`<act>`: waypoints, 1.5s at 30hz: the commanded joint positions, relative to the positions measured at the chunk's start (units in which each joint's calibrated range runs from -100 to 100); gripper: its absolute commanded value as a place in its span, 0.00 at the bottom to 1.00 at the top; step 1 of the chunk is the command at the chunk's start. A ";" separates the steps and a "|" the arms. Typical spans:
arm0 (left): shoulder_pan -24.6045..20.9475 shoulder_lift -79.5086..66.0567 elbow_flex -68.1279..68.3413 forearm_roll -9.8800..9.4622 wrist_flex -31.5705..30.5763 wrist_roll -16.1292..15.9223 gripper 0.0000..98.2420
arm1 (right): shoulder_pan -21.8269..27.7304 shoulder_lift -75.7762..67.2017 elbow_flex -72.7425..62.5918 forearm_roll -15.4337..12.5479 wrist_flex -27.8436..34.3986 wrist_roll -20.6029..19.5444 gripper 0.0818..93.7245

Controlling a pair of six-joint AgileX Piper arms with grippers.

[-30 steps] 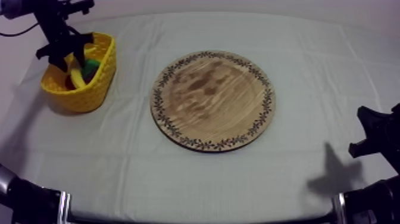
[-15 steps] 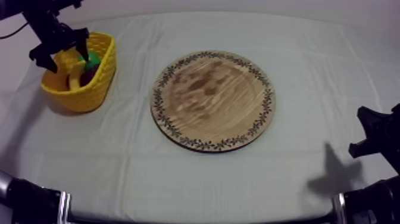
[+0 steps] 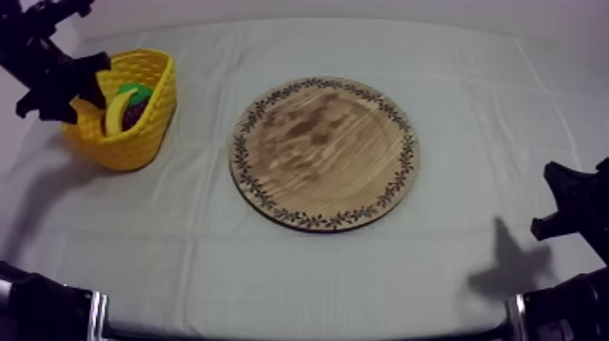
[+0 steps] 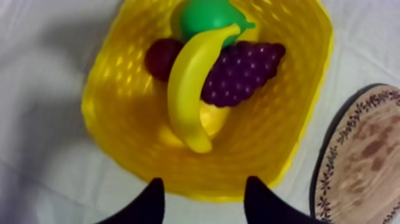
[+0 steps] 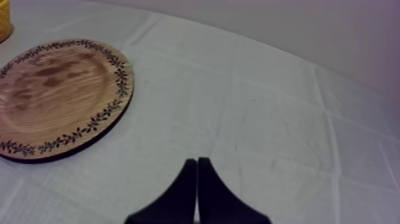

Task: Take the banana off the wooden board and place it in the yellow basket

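The banana point(image 4: 186, 89) lies in the basket point(image 4: 110, 140), so we should draw our spread left jaws back to the left, away from it, right jaws pressed together.

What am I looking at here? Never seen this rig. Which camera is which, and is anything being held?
It is a robot with two arms, one at each side of a cloth-covered table. One picture comes from a camera above the table. The other two come from cameras riding on each arm's wrist, looking past its two black fingers. On the table lie a round wooden board, bare, and a yellow basket. The left wrist view looks down into the basket: a banana lies across a bunch of grapes, with a pear and a small red fruit beside them. The left gripper hangs over the basket's edge, open and holding nothing. The right gripper sits at its own side, shut on nothing.
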 commanded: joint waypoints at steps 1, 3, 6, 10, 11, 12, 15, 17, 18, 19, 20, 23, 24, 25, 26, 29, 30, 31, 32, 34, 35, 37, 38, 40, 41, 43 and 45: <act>-0.11 -6.25 3.81 0.57 -1.36 -0.08 0.45 | 0.00 0.00 0.05 -0.02 -0.03 -0.01 0.00; -0.04 -9.58 6.14 1.04 -2.92 -0.19 0.42 | 0.00 0.00 0.05 -0.02 -0.03 -0.01 0.00; 0.20 -14.49 9.26 1.55 -5.72 -0.57 0.36 | 0.00 0.00 0.05 -0.02 -0.03 -0.01 0.00; 0.26 -21.02 13.60 1.84 -9.92 -0.98 0.25 | 0.00 0.00 0.05 -0.02 -0.03 -0.01 0.00; 0.15 -22.61 14.70 1.87 -10.94 -1.03 0.22 | 0.00 0.00 0.05 -0.02 -0.03 -0.01 0.00; -0.03 -24.13 15.75 1.88 -11.87 -1.08 0.19 | 0.00 0.00 0.05 -0.02 -0.03 -0.01 0.00; -0.82 -28.49 18.89 1.90 -14.21 -1.15 0.11 | 0.00 0.00 0.05 -0.02 -0.03 -0.04 0.00; -1.20 -31.38 20.75 1.75 -15.21 -1.37 0.06 | 0.00 0.00 0.05 -0.02 -0.03 -0.05 0.00; -1.48 -32.86 21.58 1.70 -15.59 -1.51 0.05 | 0.00 0.00 0.05 -0.02 -0.03 -0.05 0.00; -1.84 -34.38 22.40 1.74 -15.98 -1.72 0.03 | 0.00 0.00 0.05 -0.02 -0.03 -0.04 0.00; -2.28 -35.94 23.31 1.81 -16.40 -1.94 0.02 | 0.00 0.00 0.05 -0.02 -0.03 -0.03 0.00; -3.65 -40.73 26.93 2.02 -18.85 -2.15 0.01 | 0.00 0.00 0.05 -0.02 -0.03 -0.03 0.00; -4.17 -42.35 28.56 2.07 -20.15 -2.04 0.01 | 0.00 0.00 0.05 -0.02 -0.03 -0.02 0.00; -4.67 -44.00 30.40 2.01 -21.70 -2.07 0.00 | 0.00 0.00 0.05 -0.02 -0.03 -0.02 0.00; -5.14 -45.72 32.42 1.94 -23.39 -2.36 0.00 | 0.00 0.00 0.05 -0.02 -0.03 -0.02 0.00; -6.71 -51.16 38.02 1.73 -28.13 -3.59 0.00 | 0.00 0.00 0.05 -0.02 -0.03 0.00 0.00; -7.24 -53.09 39.40 1.60 -29.42 -3.93 0.00 | 0.00 0.00 0.05 -0.02 -0.03 -0.01 0.00; -7.75 -55.00 40.66 1.21 -30.63 -4.03 0.00 | 0.00 0.00 0.05 -0.02 -0.03 -0.03 0.00; -8.23 -56.94 41.92 0.71 -31.75 -3.99 0.00 | 0.00 0.00 0.05 -0.02 -0.03 -0.03 0.00; -9.15 -60.95 44.81 0.03 -33.78 -4.57 0.00 | 0.00 0.00 0.05 -0.02 -0.03 -0.02 0.00; -9.50 -62.99 46.50 -0.19 -34.49 -5.19 0.00 | 0.00 0.00 0.05 -0.02 -0.03 -0.02 0.00; -9.91 -66.95 50.25 -0.52 -35.34 -5.77 0.00 | 0.00 0.00 0.05 -0.02 -0.03 -0.01 0.00; -10.03 -68.80 52.15 -0.58 -35.60 -5.78 0.00 | 0.00 0.00 0.05 -0.02 -0.03 -0.01 0.00; -10.19 -72.08 55.26 -0.36 -35.96 -6.95 0.00 | 0.00 0.00 0.05 -0.02 -0.03 -0.02 0.00; -10.25 -73.57 56.26 -0.05 -36.02 -8.23 0.00 | 0.00 0.00 0.05 -0.02 -0.03 -0.02 0.00; -10.25 -76.42 57.71 0.43 -36.13 -10.46 0.00 | 0.00 0.00 0.05 -0.02 -0.03 -0.01 0.00; -10.06 -79.20 59.16 0.23 -37.19 -11.05 0.00 | -0.02 0.00 0.05 -0.02 -0.03 -0.01 0.00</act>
